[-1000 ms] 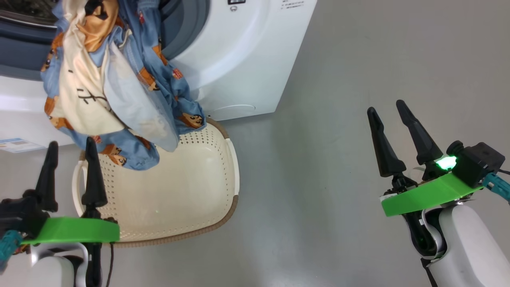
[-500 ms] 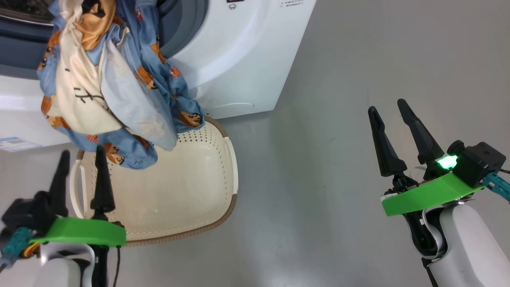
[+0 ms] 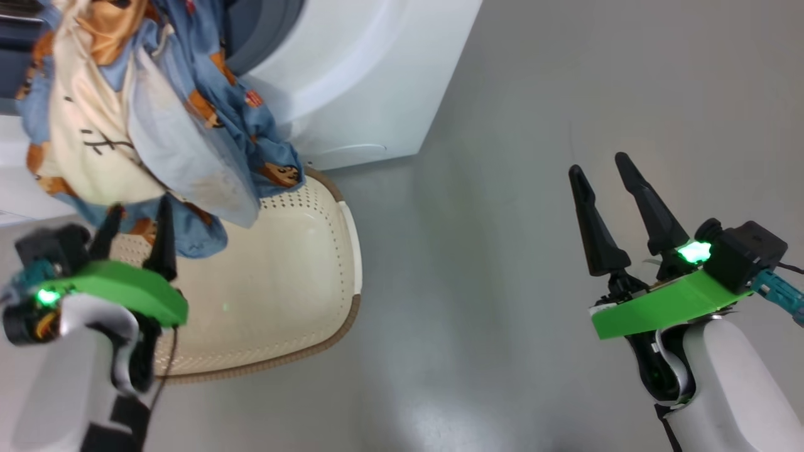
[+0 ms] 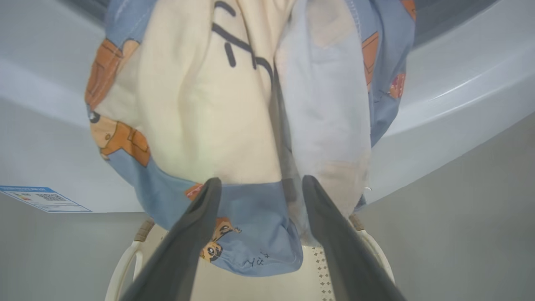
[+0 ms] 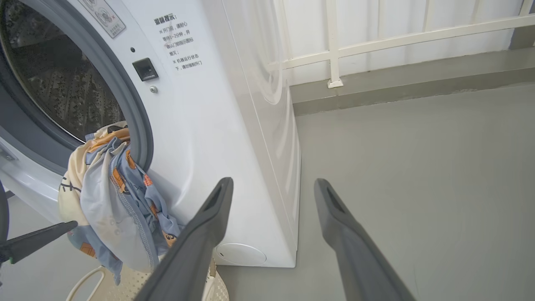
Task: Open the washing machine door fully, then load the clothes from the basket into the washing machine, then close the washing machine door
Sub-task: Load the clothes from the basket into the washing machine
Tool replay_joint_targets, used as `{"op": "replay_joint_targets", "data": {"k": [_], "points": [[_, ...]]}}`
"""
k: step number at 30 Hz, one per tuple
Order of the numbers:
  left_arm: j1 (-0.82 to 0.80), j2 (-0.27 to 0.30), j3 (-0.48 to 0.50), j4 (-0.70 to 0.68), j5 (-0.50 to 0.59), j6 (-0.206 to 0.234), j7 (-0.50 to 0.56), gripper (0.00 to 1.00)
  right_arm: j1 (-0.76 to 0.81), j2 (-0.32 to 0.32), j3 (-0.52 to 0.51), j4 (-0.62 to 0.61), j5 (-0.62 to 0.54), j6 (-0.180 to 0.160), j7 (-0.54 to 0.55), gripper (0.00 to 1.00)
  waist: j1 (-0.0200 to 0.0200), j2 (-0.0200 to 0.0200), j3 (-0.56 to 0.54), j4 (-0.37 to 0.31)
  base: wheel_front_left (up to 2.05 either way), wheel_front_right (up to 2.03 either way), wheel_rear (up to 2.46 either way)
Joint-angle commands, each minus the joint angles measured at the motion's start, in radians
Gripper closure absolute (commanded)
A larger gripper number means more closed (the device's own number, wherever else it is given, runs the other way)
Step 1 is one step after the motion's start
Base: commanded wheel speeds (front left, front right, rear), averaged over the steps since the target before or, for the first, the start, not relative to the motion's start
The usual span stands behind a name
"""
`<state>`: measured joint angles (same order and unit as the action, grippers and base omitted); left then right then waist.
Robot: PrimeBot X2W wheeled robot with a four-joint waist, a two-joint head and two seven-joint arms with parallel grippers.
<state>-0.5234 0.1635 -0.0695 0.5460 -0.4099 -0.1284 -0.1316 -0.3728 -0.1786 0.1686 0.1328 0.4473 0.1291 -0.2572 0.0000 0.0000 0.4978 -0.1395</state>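
The clothes (image 3: 144, 119), light blue with orange figures and a cream patch, hang out of the washing machine (image 3: 358, 75) opening and down over the cream basket (image 3: 295, 282). In the right wrist view they (image 5: 113, 196) drape over the grey gasket below the steel drum (image 5: 58, 83). My left gripper (image 3: 141, 207) is open just under the hanging bundle. In the left wrist view its fingertips (image 4: 213, 182) reach the lower hem of the clothes (image 4: 234, 104). My right gripper (image 3: 598, 163) is open and empty over the floor, well right of the basket. The door is out of view.
Bare grey floor (image 3: 490, 251) stretches right of the machine and basket. A white railing (image 5: 334, 42) and a low kerb run behind. A blue label (image 4: 42, 198) sits low on the machine's front. The left gripper's finger (image 5: 37, 238) shows beside the clothes.
My left gripper has lowered and moved forward to the hanging clothes' lower edge. The head camera has shifted, sliding the scene left. The right gripper has held its place.
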Motion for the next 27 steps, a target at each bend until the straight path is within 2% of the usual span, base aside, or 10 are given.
{"op": "replay_joint_targets", "data": {"k": [1, 8, 15, 27], "points": [[-0.042, 0.050, 0.018, 0.014, -0.007, -0.001, -0.006, 0.00, -0.009, 0.007, 0.024, -0.028, -0.005, 0.002, -0.005, 0.00, 0.0000, 0.0000, 0.025, -0.022, 0.00, 0.00, 0.00], [-0.198, 0.123, -0.098, 0.173, -0.087, -0.002, -0.036, 0.00, -0.027, 0.024, 0.025, -0.033, -0.006, 0.002, -0.005, 0.00, 0.0000, 0.0000, 0.083, -0.076, 0.00, 0.00, 0.00], [-0.284, 0.162, -0.269, 0.185, -0.193, -0.002, -0.086, 0.00, -0.024, 0.038, 0.013, -0.042, -0.011, 0.002, -0.005, 0.00, 0.0000, 0.0000, 0.110, -0.099, 0.00, 0.00, 0.00], [-0.448, 0.163, -0.331, 0.319, -0.318, -0.002, -0.118, 0.00, -0.049, 0.044, 0.022, -0.044, -0.015, 0.002, -0.005, 0.00, 0.0000, 0.0000, 0.155, -0.095, 0.00, 0.00, 0.00]]}}
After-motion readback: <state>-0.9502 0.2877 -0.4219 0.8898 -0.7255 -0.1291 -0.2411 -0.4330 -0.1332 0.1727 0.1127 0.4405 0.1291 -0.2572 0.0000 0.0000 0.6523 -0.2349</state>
